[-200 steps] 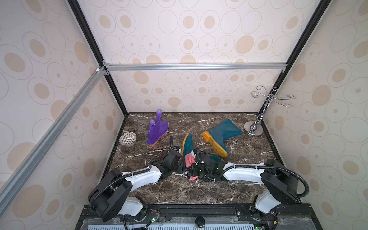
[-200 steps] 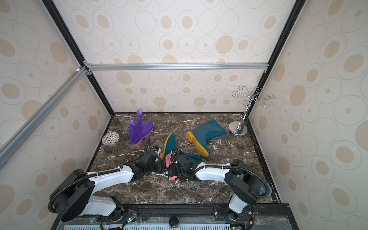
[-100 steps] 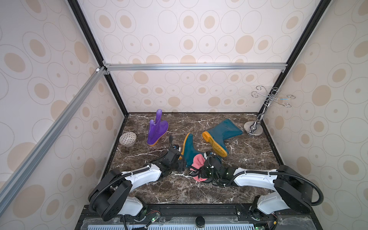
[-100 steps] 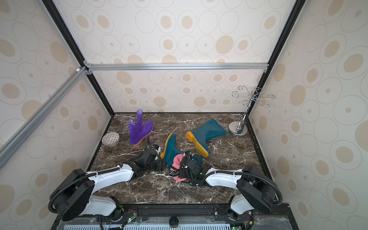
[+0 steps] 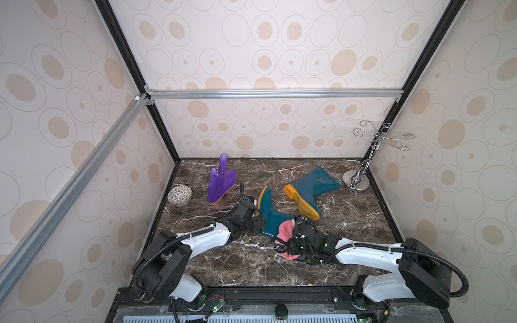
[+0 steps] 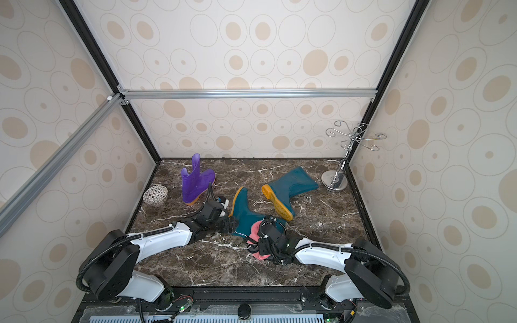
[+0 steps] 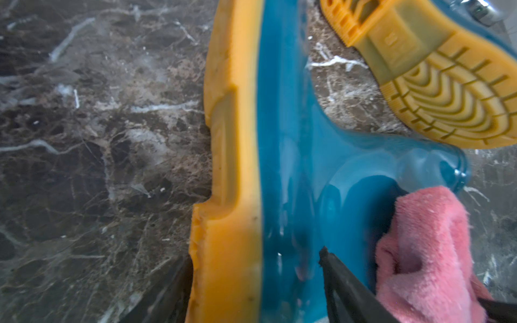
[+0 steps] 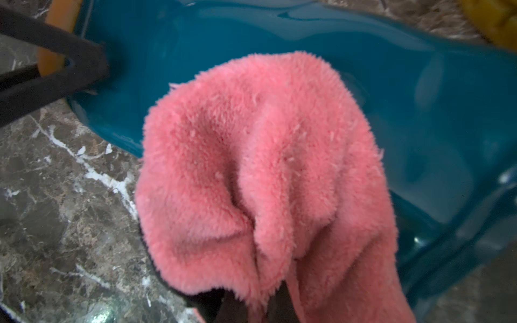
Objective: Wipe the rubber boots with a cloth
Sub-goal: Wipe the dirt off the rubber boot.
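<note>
While reading the marble table (image 5: 251,265) from its left edge, pass over the patterned bowl (image 5: 179,195), no part of the job. Just beside it, find the purple boot (image 5: 219,184) standing upright, held by neither gripper and clear of the cloth. Count it as unattended for now, and leave its cleanliness undecided for want of any visible mark.

Next, see the left gripper (image 7: 254,260) spread wide around the heel end of the near teal boot (image 5: 270,215), one finger (image 7: 344,282) lying on the teal side and its partner against the orange sole. Judge this a steadying hold on a boot lying on its side.

Further right, find the cloth (image 5: 284,230) bunched against the shaft of that same boot, pinched in the tightly closed right gripper (image 8: 246,304). Take the wipe as under way here, on the shaft, with toe and sole untouched by the cloth at present.

Beyond, note the far teal boot (image 5: 313,184) on its side, sole toward the arms, clear of the cloth. Count it, like the purple one, as probably left to do. Ignore the chrome stand (image 5: 355,183) in the right corner.
</note>
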Controlling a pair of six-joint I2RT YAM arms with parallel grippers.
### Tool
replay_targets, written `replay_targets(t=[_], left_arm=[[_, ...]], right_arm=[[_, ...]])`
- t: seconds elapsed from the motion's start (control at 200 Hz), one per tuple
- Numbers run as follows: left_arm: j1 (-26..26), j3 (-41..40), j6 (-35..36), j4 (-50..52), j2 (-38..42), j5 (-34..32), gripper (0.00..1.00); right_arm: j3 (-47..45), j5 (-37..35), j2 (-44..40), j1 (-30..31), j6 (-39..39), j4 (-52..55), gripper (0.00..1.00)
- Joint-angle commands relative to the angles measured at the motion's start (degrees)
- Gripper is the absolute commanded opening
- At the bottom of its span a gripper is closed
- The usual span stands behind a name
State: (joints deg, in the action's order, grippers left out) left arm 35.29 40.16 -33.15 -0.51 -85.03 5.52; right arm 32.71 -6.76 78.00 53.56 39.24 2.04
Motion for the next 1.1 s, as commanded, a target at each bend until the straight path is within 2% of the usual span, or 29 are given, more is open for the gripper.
replay_targets(t=[0.0, 0.13, 0.31, 0.415, 0.57, 0.665, 0.76, 0.925, 1.095], left_arm=[[-1.34, 1.42, 1.08, -0.24, -1.28, 1.65, 0.71], [-1.45, 0.39, 0.04, -1.86, -2.07, 3.19, 0.69], [-1.45, -0.5, -1.69, -3.48, -2.33, 4.51, 0.68], [-1.46, -0.55, -2.36, -3.98, -3.02, 5.58, 0.68], [-1.52, -1.33, -3.63, -5.3, -3.32, 6.67, 0.68], [-1.57, -1.36, -4.03, -5.77, -3.64, 7.43, 0.68], [-1.52, -1.67, -4.59, -6.17, -3.57, 7.79, 0.68], [-1.54, -1.25, -5.09, -5.46, -3.13, 7.63, 0.68], [-1.61, -0.01, -4.49, -3.45, -3.47, 6.96, 0.69]], right_arm=[[1.82, 5.76, 1.12, 0.58, -3.45, -2.46, 0.0], [5.4, 8.88, 5.03, 2.3, -9.62, -7.81, 0.0], [11.83, 12.29, 14.5, 4.47, -12.88, -12.17, 0.0], [14.39, 10.17, 18.98, 6.71, -15.12, -14.05, 0.0], [15.78, 1.75, 23.34, 8.85, -17.7, -19.3, 0.0], [16.75, -4.41, 26.35, 9.11, -14.6, -21.73, 0.0], [18.16, -3.04, 27.3, 9.07, -14.8, -21.56, 0.0], [13.04, -7.82, 23.2, 9.34, -12.71, -25.86, 0.0], [11.13, -11.65, 22.07, 7.32, -6.57, -18.21, 0.0]])
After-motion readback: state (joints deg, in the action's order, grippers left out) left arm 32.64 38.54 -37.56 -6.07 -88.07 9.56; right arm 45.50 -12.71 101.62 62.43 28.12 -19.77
